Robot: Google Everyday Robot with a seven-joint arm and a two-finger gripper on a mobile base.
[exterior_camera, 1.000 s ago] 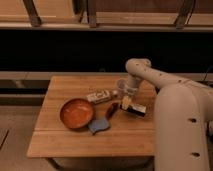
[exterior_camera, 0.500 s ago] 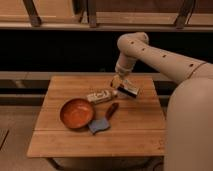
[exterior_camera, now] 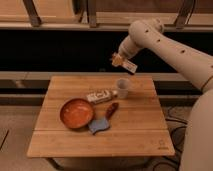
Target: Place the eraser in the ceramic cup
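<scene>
Right now I have the end effector (exterior_camera: 121,61) up in the air over the far edge of the bench (exterior_camera: 142,131), well clear of the wood, at the tip of the arm (exterior_camera: 165,42) that reaches in from the upper right. Its fingers are clamped tight on the eraser (exterior_camera: 130,66), which sticks out from the tip as a small pale block with a dark edge, tilted down toward the right. From my view the eraser hangs above the ceramic cup (exterior_camera: 122,87) and a little to its right, with open air between the two.

The ceramic cup stands upright near the back of the bench, right of centre, and I cannot see into it. Just to its left a white labelled bottle (exterior_camera: 100,96) lies on its side, its cap end pointing at the cup and nearly touching it. In front of the bottle, toward the left, sits the wide orange bowl (exterior_camera: 76,113). A blue squarish pad (exterior_camera: 99,125) lies against the bowl's near right rim, and a reddish-brown oblong thing (exterior_camera: 112,109) lies slanted between the pad and the bottle; I cannot tell what it is.
</scene>
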